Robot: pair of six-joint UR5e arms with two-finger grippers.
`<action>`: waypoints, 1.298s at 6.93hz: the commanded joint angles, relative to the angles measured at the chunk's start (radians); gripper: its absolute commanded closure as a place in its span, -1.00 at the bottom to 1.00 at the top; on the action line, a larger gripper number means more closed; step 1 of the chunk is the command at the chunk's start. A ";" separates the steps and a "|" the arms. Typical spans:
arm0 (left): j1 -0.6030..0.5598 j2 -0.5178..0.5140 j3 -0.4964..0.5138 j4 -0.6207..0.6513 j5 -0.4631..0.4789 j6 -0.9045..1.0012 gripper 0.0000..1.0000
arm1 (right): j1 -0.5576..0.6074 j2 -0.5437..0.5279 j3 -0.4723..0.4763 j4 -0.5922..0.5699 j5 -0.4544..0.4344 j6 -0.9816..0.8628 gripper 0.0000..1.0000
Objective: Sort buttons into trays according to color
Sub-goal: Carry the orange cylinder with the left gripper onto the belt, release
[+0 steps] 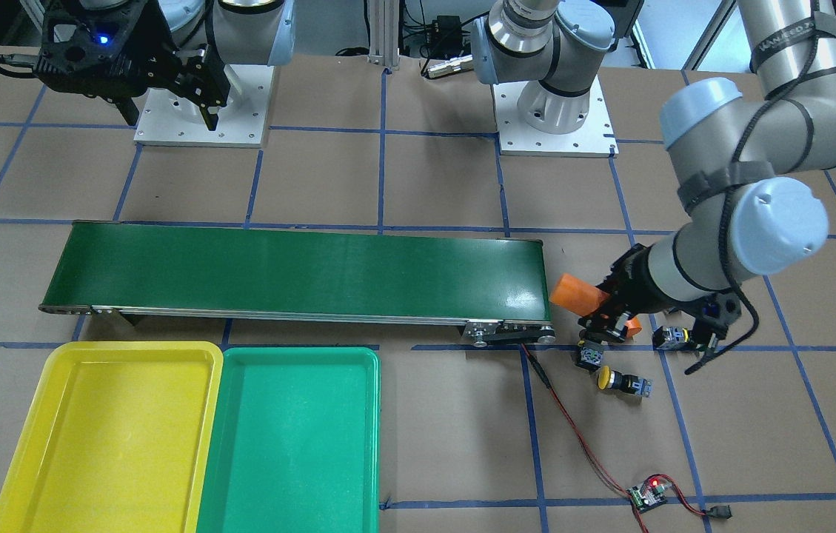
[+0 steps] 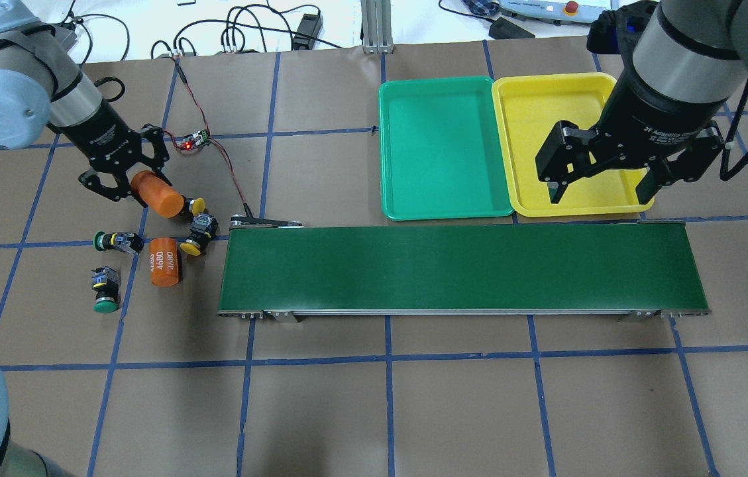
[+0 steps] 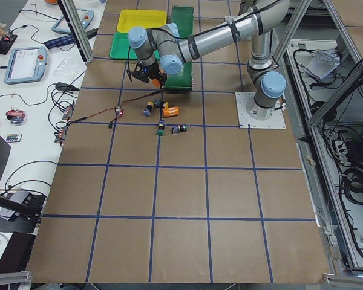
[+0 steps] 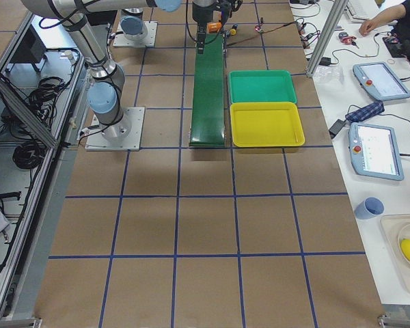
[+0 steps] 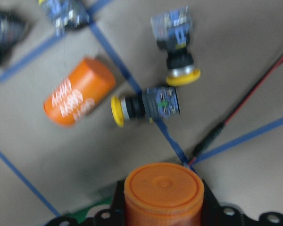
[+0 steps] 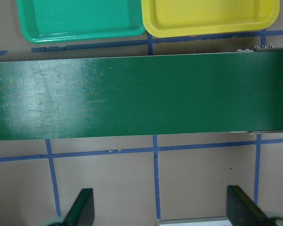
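We look down on a table (image 2: pixel 374 411) covered in brown paper and ruled into squares by blue tape, with a dark green belt (image 2: pixel 460 268) across the middle of the overhead view. Above the belt, the green tray (image 2: pixel 440 132) and the yellow tray (image 2: pixel 533 99) lie touching side by side. In the side views, benches with tablets and cables run along one edge of the table, and metal framing stands around it. The buttons lie on the paper at the left of the overhead view, well apart from both trays. One yellow button (image 2: pixel 197 236) is just beside the belt's end, and another yellow button (image 2: pixel 198 203) is partly hidden behind an orange cylinder (image 2: pixel 161 199). One green button (image 2: pixel 115 242) and another green button (image 2: pixel 104 291) sit lower left. The left gripper (image 2: pixel 138 177) is clenched on that cylinder; it is held clear of the paper. A 4680 cylinder (image 2: pixel 164 262) lies among the buttons. The right gripper (image 2: pixel 600 192) hangs over the green belt, released, fingers spread wide. In the front view the left arm covers one green button and most of the 4680 cylinder. The left wrist view is blurred and cuts off the green buttons at its upper left corner. In both side views the buttons are too small to tell apart.
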 commanded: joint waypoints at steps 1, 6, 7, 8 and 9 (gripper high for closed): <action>-0.103 0.027 -0.065 0.011 0.002 -0.351 1.00 | 0.001 -0.003 0.018 0.000 0.000 0.000 -1.00; -0.169 0.061 -0.211 0.075 0.003 -0.430 1.00 | 0.003 -0.004 0.021 -0.009 0.017 0.011 -1.00; -0.169 0.053 -0.223 0.092 0.005 -0.415 1.00 | 0.003 -0.004 0.021 -0.009 0.014 0.002 -1.00; -0.168 0.032 -0.222 0.121 0.005 -0.405 0.16 | 0.003 -0.009 0.020 -0.008 0.000 0.002 -1.00; -0.165 0.029 -0.224 0.179 0.005 -0.399 -0.36 | 0.003 -0.013 0.021 -0.006 0.002 0.002 -1.00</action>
